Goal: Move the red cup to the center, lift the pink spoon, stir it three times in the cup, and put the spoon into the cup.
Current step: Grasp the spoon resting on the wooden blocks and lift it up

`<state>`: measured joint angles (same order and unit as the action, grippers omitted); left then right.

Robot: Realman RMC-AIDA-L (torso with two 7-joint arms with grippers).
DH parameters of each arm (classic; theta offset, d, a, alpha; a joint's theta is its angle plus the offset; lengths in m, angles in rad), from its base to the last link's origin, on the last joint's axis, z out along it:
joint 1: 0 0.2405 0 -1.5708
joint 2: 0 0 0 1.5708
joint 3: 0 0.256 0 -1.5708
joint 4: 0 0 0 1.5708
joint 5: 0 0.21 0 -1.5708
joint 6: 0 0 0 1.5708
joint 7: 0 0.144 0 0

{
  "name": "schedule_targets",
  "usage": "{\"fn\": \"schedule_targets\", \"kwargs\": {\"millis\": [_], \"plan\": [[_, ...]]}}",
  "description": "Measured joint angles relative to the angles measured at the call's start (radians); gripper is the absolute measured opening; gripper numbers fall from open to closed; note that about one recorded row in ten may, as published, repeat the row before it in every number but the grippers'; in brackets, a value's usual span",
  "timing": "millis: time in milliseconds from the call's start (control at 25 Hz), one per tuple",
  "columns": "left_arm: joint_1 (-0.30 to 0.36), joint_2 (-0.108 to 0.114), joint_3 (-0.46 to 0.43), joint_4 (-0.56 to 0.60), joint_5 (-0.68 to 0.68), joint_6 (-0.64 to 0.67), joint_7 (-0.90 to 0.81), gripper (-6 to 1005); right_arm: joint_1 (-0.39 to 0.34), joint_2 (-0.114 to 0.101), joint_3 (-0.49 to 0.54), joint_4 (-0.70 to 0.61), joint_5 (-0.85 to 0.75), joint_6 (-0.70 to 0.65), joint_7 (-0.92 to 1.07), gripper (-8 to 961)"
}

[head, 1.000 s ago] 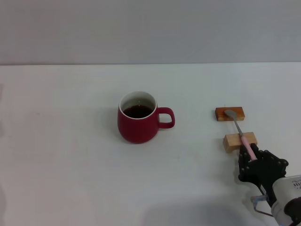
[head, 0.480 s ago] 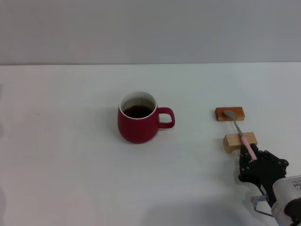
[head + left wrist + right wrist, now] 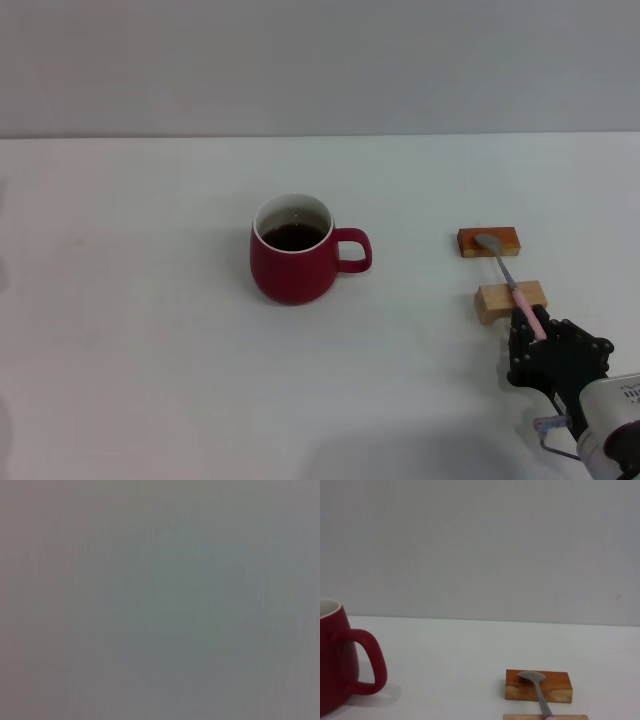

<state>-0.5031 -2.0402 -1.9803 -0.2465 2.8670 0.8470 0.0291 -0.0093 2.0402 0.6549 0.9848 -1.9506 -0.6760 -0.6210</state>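
The red cup [image 3: 292, 265] stands upright near the table's middle, dark liquid inside, its handle pointing toward my right side; the right wrist view shows its handle side [image 3: 340, 665]. The pink spoon [image 3: 503, 268] lies across two wooden blocks to the right, its grey bowl [image 3: 532, 677] on the farther block. My right gripper [image 3: 532, 335] sits at the near end of the pale pink handle, closed around it, just in front of the nearer block. My left gripper does not show; the left wrist view is a blank grey.
A dark orange block [image 3: 489, 241] and a lighter wooden block [image 3: 511, 300] carry the spoon, about a hand's width right of the cup. The white table [image 3: 150, 330] spreads bare to the left and front of the cup.
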Motion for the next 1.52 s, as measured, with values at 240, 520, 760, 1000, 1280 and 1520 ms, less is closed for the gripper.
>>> {"fn": "schedule_targets", "kwargs": {"millis": [240, 520, 760, 1000, 1280, 1520], "plan": [[0.000, 0.000, 0.000, -0.001, 0.000, 0.000, 0.000, 843, 0.000, 0.000, 0.000, -0.002, -0.001, -0.001, -0.001, 163], [0.000, 0.000, 0.000, 0.000, 0.000, 0.000, 0.000, 843, 0.000, 0.000, 0.001, -0.002, -0.006, -0.003, -0.003, 162], [0.000, 0.000, 0.000, -0.001, 0.000, 0.000, -0.001, 843, 0.000, 0.000, 0.002, 0.003, -0.008, -0.021, -0.035, 162], [0.001, 0.000, 0.000, 0.000, 0.000, 0.000, -0.002, 843, -0.003, 0.000, 0.012, 0.026, -0.006, -0.028, -0.091, 163], [0.002, 0.000, 0.000, 0.000, 0.000, 0.000, -0.003, 843, -0.010, 0.000, 0.027, 0.040, -0.008, -0.028, -0.124, 163], [0.005, 0.002, 0.000, 0.001, 0.000, 0.000, -0.014, 844, -0.010, 0.000, 0.030, 0.042, -0.004, -0.027, -0.137, 163]]}}
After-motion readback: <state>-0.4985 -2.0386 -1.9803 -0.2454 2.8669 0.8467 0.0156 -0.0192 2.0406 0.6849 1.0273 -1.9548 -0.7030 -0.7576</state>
